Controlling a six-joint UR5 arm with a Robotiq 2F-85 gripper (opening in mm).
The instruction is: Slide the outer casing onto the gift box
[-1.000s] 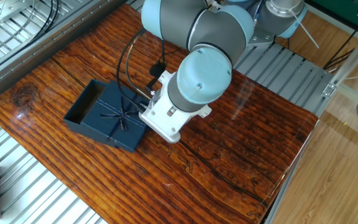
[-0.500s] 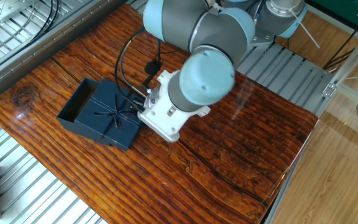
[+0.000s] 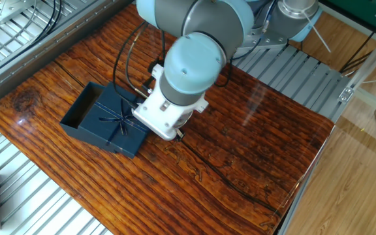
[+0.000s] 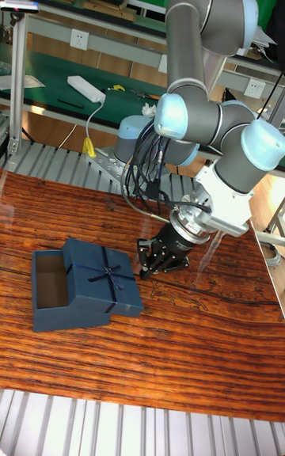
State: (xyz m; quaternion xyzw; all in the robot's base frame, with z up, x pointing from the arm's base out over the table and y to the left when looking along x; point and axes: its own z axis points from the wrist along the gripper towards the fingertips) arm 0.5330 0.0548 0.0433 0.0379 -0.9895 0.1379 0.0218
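The outer casing [image 3: 116,123] [image 4: 104,275], a navy sleeve with a ribbon cross and small bow, rests on top of the gift box and partly covers it. The gift box [image 3: 82,109] [image 4: 49,288] sticks out of the casing's left side, showing its brown inside. In the tall fixed view my gripper [image 4: 155,261] hangs low over the table just right of the casing's right edge, apart from it, its fingers [image 4: 145,256] closed with nothing between them. The arm's wrist hides the gripper in the fixed view.
The wooden tabletop [image 3: 240,163] has a ribbed metal frame [image 3: 38,202] along its edges. Black cables [image 4: 138,179] hang from the arm above the boxes. A green workbench [image 4: 47,76] with a white power strip stands behind.
The casing and gift box slid together to the left, then stayed still. The arm's wrist then moved left, over the casing's right corner.
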